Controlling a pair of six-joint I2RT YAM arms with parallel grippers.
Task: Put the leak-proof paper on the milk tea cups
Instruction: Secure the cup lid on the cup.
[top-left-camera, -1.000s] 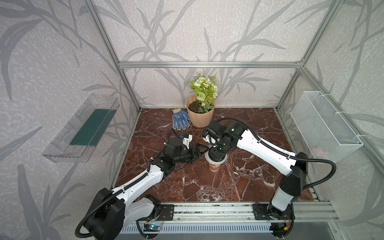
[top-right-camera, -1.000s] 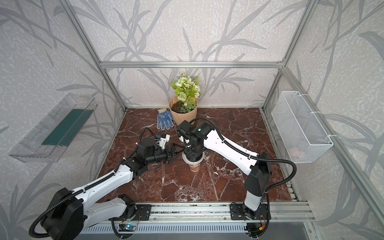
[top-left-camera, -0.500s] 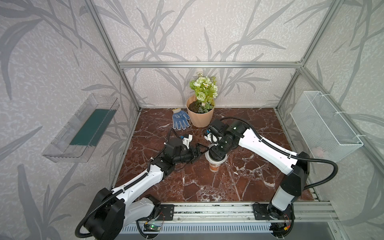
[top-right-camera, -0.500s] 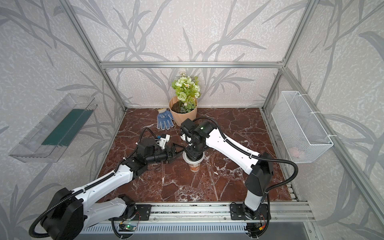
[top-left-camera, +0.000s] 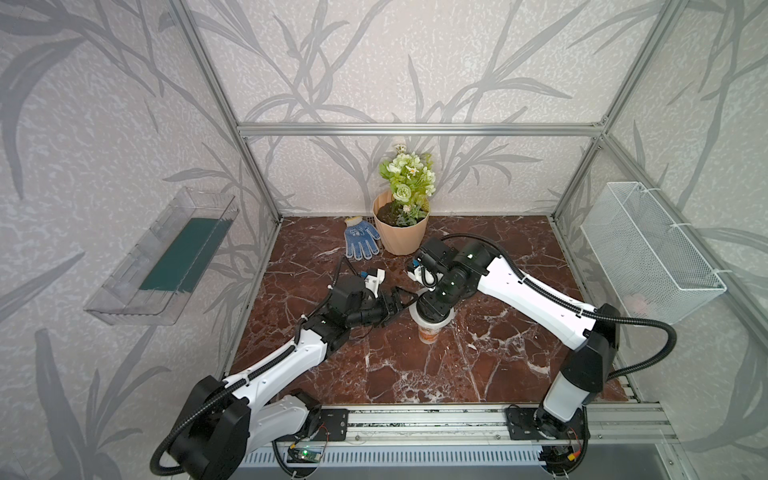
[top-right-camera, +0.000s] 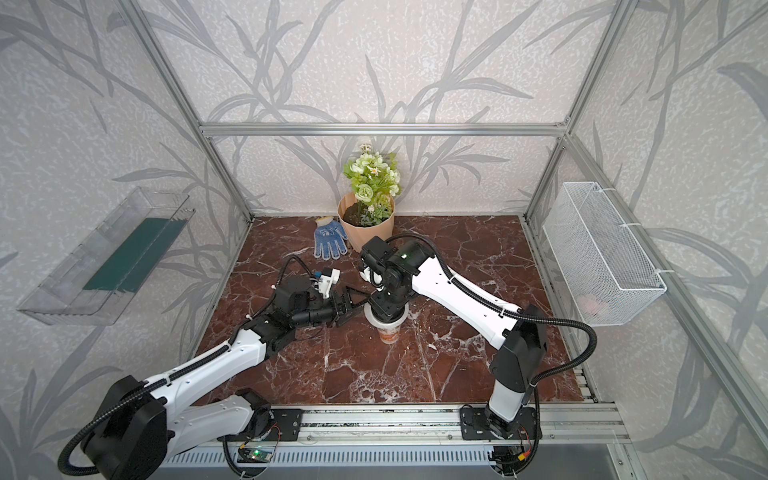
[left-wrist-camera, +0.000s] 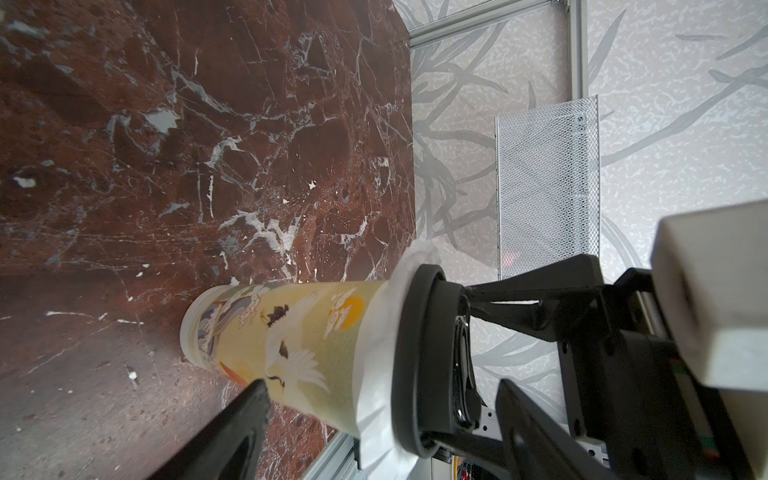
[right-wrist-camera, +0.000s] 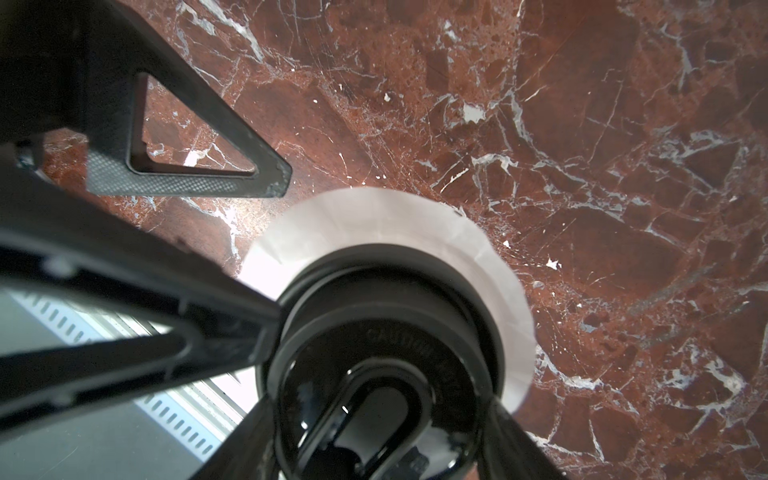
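Left gripper stands spread just beside the milk tea cup, which is upright on the worktop. Leak-proof paper drapes over its mouth, edge ruffled downward, under a black lid pinched from above by the right gripper. Farther back sit a blue glove and a peach flower pot.

The milk tea cup is showing white cranes and an orange sun on pale yellow; the leak-proof paper is looking whitish, the lid black, the table red-brown with white veins.
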